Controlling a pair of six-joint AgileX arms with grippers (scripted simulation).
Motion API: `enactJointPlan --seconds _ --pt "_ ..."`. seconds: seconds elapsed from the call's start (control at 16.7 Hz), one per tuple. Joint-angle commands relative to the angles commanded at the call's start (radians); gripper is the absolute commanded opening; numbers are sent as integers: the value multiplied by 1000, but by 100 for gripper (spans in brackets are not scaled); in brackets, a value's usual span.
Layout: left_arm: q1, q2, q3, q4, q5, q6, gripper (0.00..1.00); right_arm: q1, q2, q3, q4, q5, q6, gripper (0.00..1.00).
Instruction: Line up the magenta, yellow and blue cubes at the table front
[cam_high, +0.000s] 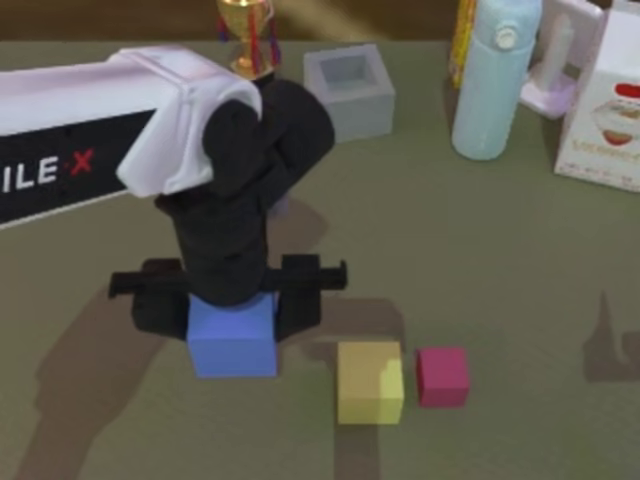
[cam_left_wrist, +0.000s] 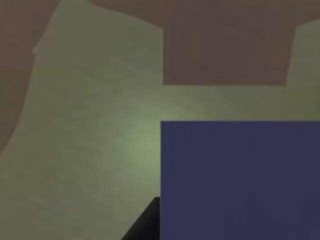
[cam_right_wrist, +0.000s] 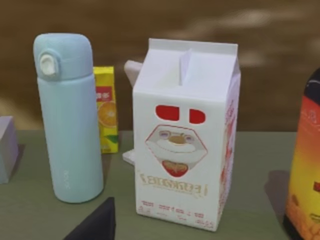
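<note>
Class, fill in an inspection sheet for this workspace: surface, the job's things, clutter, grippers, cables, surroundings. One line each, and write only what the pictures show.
Surface: olive-green table, plain, crossed by arm shadows.
Job's things: blue cube at the front, left of the yellow cube; magenta cube right of the yellow one, a narrow gap between them.
Clutter: along the back, trophy, grey hollow box, pale blue flask, white carton, juice box.
Grippers: left gripper straddles the blue cube; the right gripper is out of the top view.
Cables: nothing seen.
Surroundings: brown backdrop behind the table.
</note>
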Motion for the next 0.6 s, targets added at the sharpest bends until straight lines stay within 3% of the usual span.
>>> enactJointPlan --seconds 0.3,0.6 --pt "4 10 -10 16 0 5 0 0 0 0 0 0 0 100" --pt "4 67 -122 196 -1 4 0 0 0 0 0 0 0 100"
